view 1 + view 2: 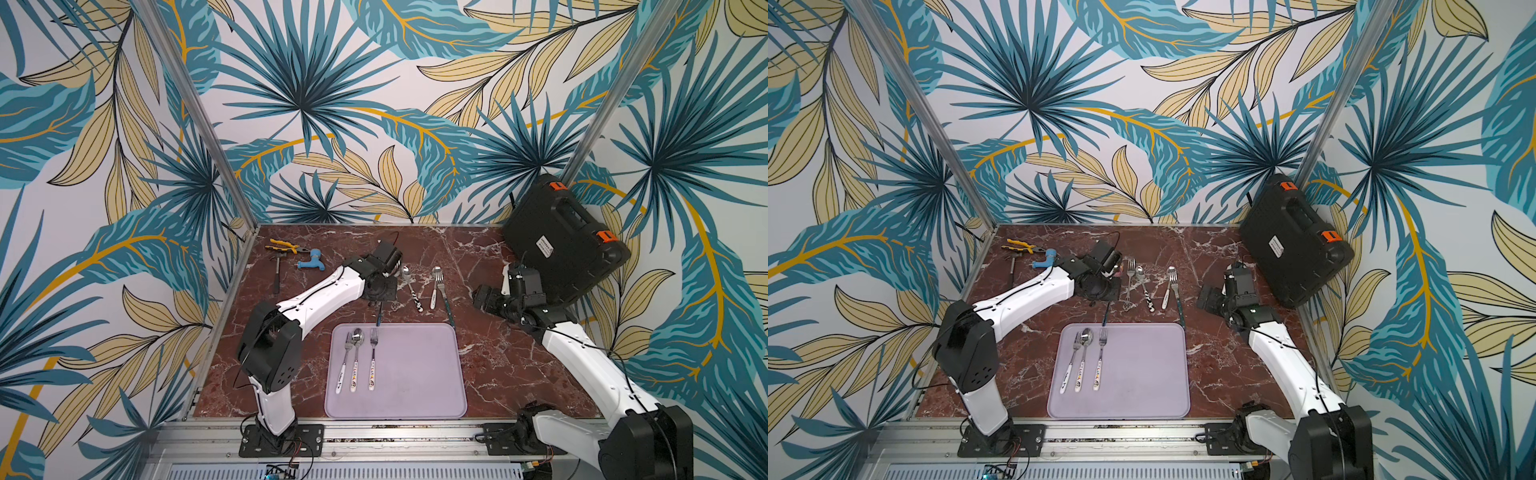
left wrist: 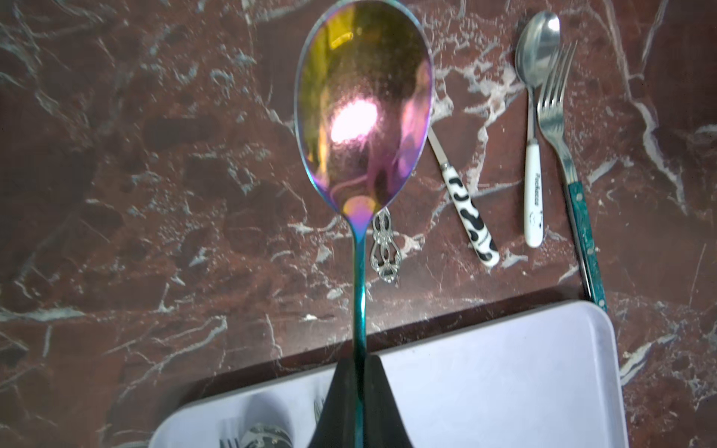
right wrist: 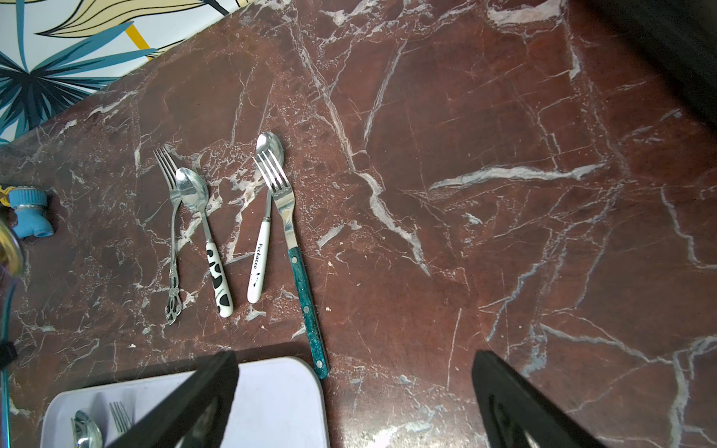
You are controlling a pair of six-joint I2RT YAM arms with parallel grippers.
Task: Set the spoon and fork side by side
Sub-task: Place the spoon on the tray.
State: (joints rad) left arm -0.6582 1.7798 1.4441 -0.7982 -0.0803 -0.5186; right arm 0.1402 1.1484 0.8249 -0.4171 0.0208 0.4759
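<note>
The red marble table (image 1: 519, 374) is carrying everything, with a black case (image 1: 557, 241) leaning in its far right corner. A lavender tray (image 1: 415, 382) is lying at the near edge, between the two arms. The left gripper (image 2: 359, 362) is clamping tight on the thin teal handle of an iridescent spoon (image 2: 362, 108). It is holding the spoon in the air just beyond the tray's far edge, handle end pointing toward the tray. The right gripper (image 3: 353, 388) is hovering over the table by the tray's far right corner, jaws spread wide and gripping nothing. The teal-handled fork (image 3: 306, 302) is lying on the marble with its handle end just beside that corner. Its tines are resting over the bowl of a white Pochacco spoon (image 3: 258, 263). Further toward the left arm, a cow-patterned spoon (image 3: 217, 271) and an ornate silver fork (image 3: 173, 248) are lying together. Three white-handled pieces (image 1: 356, 361) are lying in a row on the tray's left side.
</note>
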